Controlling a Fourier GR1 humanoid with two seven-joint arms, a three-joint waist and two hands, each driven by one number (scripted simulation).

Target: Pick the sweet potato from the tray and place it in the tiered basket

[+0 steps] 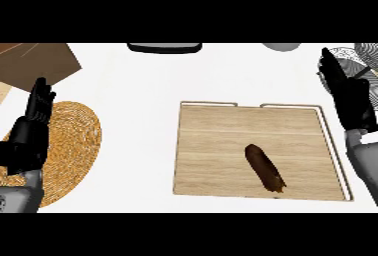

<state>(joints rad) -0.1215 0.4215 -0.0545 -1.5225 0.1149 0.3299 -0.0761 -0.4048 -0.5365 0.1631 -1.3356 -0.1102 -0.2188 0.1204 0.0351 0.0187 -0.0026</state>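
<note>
A dark brown sweet potato [264, 168] lies on the wooden tray [214, 145], toward the tray's lower right, its long axis slanting from upper left to lower right. My right hand [353, 102] stands open at the view's right edge, fingers up, just beyond the tray's right rim and apart from the potato. My left hand [29, 132] rests open at the left edge, fingers up, over a woven mat. A wire, patterned object [362, 60] at the top right corner may be the tiered basket; I cannot tell for sure.
A round woven straw mat [74, 145] lies at the left. A brown wooden board [40, 62] sits at the top left. A dark-rimmed grey object [164, 47] and a grey round object [280, 46] show at the top edge.
</note>
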